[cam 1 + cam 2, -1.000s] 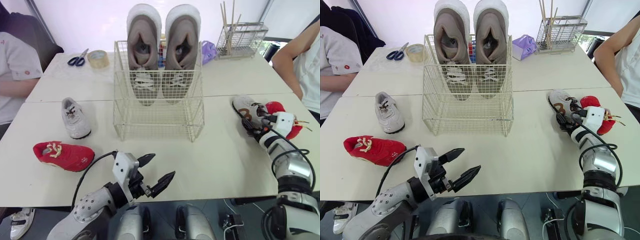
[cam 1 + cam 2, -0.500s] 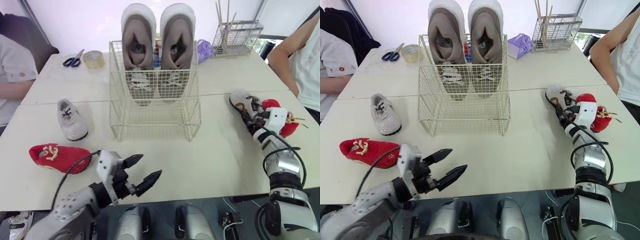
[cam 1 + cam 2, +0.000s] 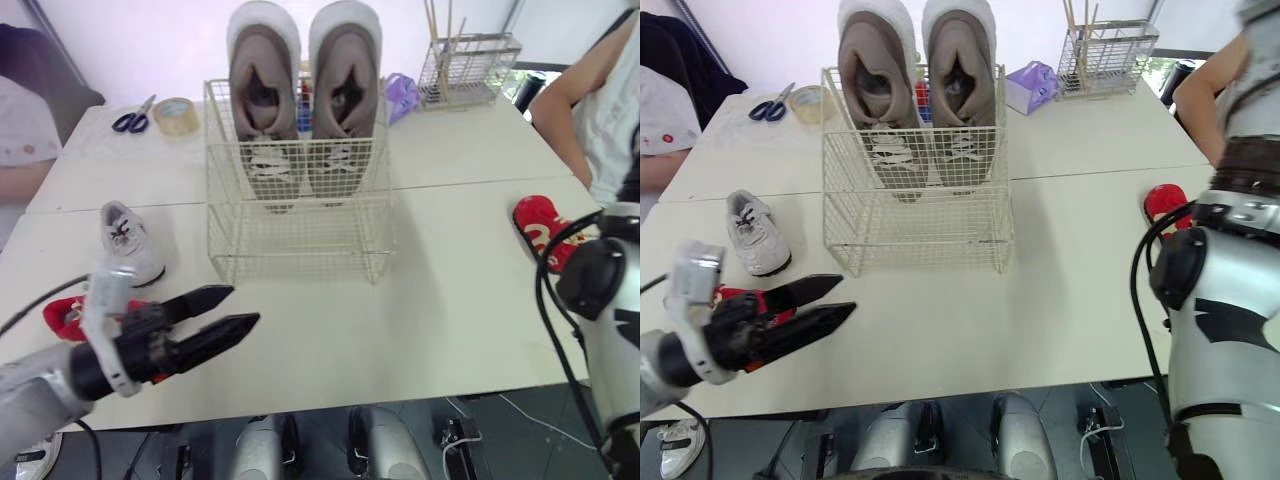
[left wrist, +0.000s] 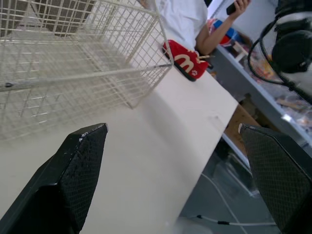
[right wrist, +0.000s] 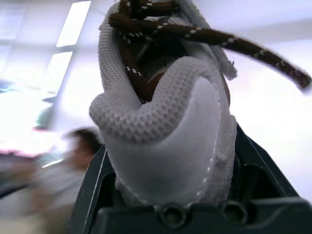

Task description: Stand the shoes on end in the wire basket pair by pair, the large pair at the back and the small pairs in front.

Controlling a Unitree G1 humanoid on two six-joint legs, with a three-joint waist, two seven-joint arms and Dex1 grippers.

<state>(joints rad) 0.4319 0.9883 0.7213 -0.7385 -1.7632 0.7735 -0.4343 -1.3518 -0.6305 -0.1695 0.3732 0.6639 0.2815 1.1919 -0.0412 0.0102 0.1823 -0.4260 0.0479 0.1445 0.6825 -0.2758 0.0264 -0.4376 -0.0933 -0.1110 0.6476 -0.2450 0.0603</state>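
The wire basket stands mid-table with the large grey-brown pair on end at its back. A small white shoe lies to its left. Nearer me, a red shoe is partly hidden behind my left gripper, which is open and empty above the table's front. The other red shoe lies at the right, also visible as the red shoe past the basket. My right gripper is shut on a small white shoe with brown laces, held up in the air.
Scissors and a tape roll lie at the back left. A wire utensil rack and a purple item stand at the back right. People sit at both table sides. My raised right arm fills the right edge.
My right arm has lifted the white brown-laced shoe off the table beside the red shoe. My left gripper has swung left toward the near red shoe. The camera has shifted too.
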